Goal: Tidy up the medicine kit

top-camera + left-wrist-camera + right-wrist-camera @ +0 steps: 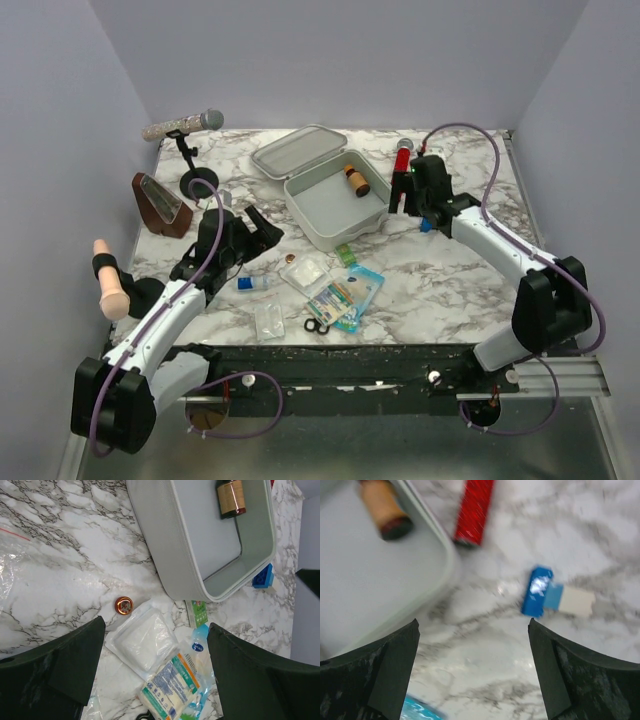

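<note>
The medicine kit (320,205) is a pale grey tin standing open at table centre, its lid (300,150) laid back. A brown bottle (356,180) lies inside it. My right gripper (403,197) hovers open and empty just right of the tin, over bare marble. In the right wrist view (473,670) it has the tin wall (370,580), a red cylinder (474,512) and a small blue item (537,591) ahead. My left gripper (264,230) is open and empty. In its wrist view (156,667) it hangs above a white gauze packet (142,642) and a printed packet (172,685).
A small orange cap (123,605) and a green box (199,612) lie near the tin. Scissors (316,325), a clear bag (268,320) and a small vial (250,283) sit near the front edge. A microphone on a stand (185,125) and a brown wedge (160,205) stand back left.
</note>
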